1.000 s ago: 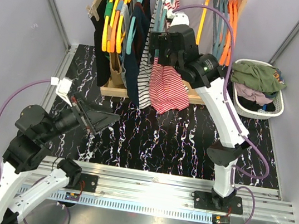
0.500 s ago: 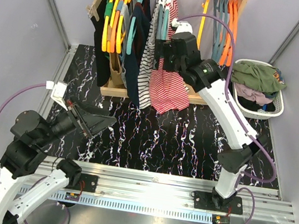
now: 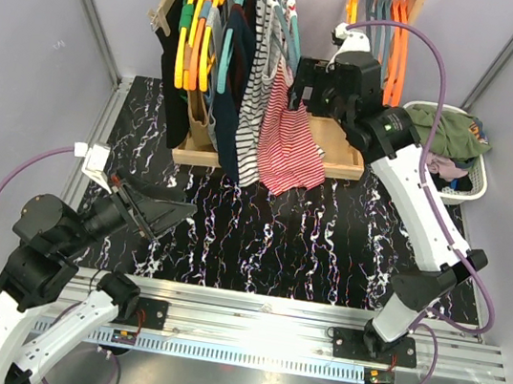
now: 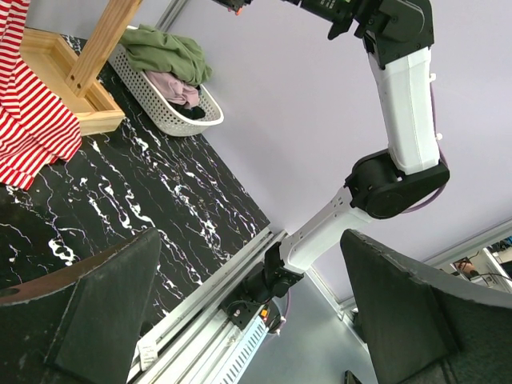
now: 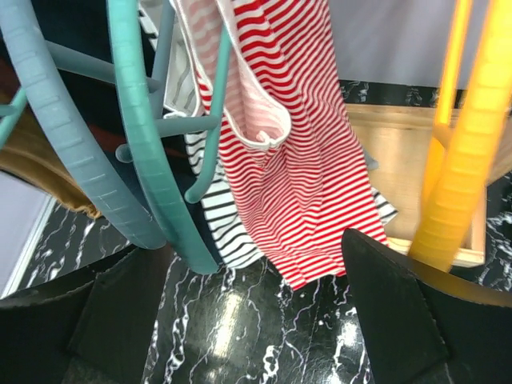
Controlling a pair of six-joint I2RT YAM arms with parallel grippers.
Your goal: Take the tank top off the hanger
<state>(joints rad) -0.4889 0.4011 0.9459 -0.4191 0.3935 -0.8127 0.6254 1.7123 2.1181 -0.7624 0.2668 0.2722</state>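
Left fingers [image 4: 104, 312]: spread fully wide, nothing held, high over the black marbled surface [image 3: 306, 248] and well apart from the clothes rack. No hazard was noted from them.

The red-and-white striped tank top [image 5: 296, 160] hung on a teal plastic hanger [image 5: 144, 136], ahead of and between the right fingers [image 5: 392, 312]. These were spread wide, held nothing and were not touching the cloth.

Risks, as judged:
- A closure could catch the hanger's bar, or the black-and-white striped garment [image 5: 212, 216] just behind the top, instead of the red cloth alone.
- A pull with the strap looped over the hanger's arm could drag the hanger off its rail.
- The yellow plastic hanger [image 5: 472, 144], just outside the right-hand finger, could foul any sideways move.
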